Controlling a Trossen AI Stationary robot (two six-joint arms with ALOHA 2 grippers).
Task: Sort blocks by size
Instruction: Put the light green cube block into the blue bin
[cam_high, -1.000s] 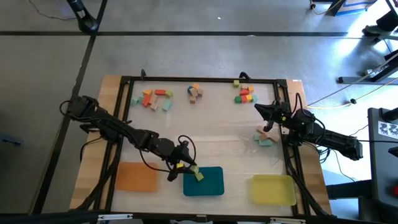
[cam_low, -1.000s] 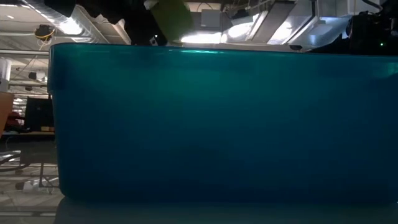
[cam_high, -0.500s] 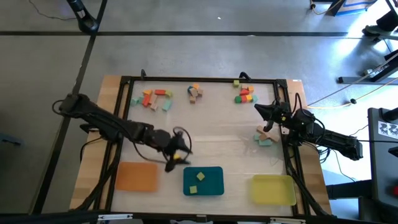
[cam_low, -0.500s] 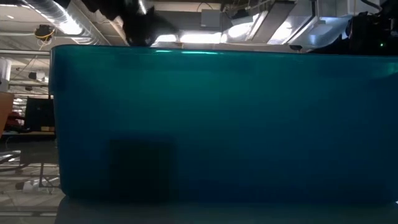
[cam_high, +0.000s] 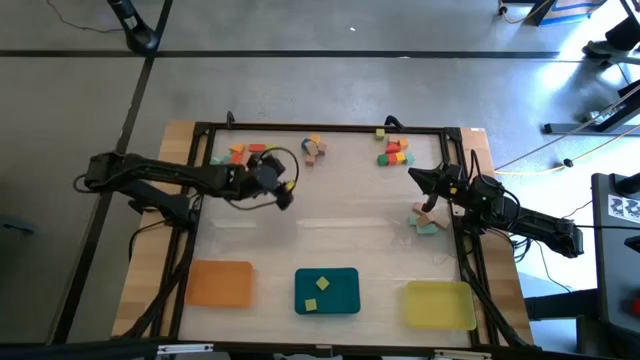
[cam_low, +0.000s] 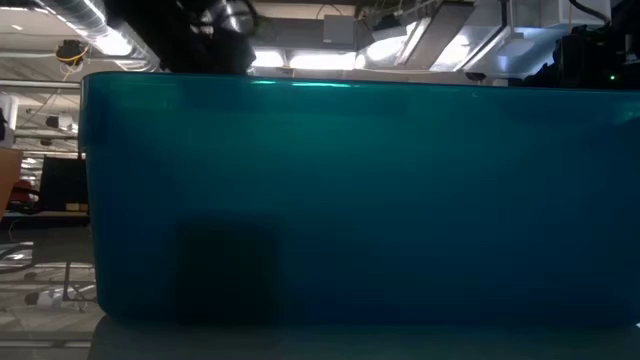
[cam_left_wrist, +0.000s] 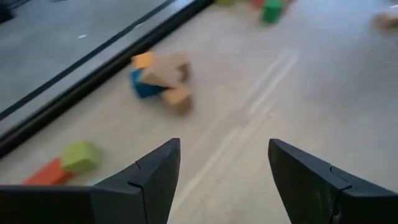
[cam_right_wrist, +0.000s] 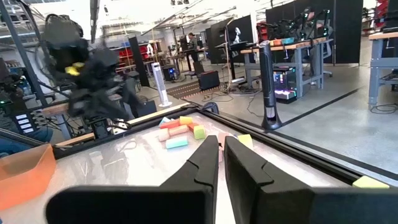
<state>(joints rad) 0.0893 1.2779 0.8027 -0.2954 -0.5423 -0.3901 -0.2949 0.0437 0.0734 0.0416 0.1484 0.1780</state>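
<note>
Small wooden blocks lie in loose groups along the far edge: one at the far left (cam_high: 250, 155), one in the middle (cam_high: 313, 148), one at the far right (cam_high: 395, 152). A few more lie by the right edge (cam_high: 427, 220). Two yellow-green blocks (cam_high: 320, 285) lie in the teal tray (cam_high: 345, 300). My left gripper (cam_high: 283, 192) is open and empty above the table beside the far-left group. Its wrist view (cam_left_wrist: 224, 146) shows the middle group (cam_left_wrist: 161, 78) ahead. My right gripper (cam_high: 413, 174) is shut and empty (cam_right_wrist: 221, 144) near the right edge.
An orange tray (cam_high: 220, 283) and a yellow tray (cam_high: 440, 303) flank the teal tray along the near edge. A black frame (cam_high: 320, 127) borders the table. The teal tray's wall (cam_low: 350, 200) fills the low view. Bare tabletop lies between the far block groups and the trays.
My left gripper has let go of a yellow-green block over the teal tray, and the block now lies in the tray. The gripper then went toward the table's far and left edges, up to the far-left group of blocks.
</note>
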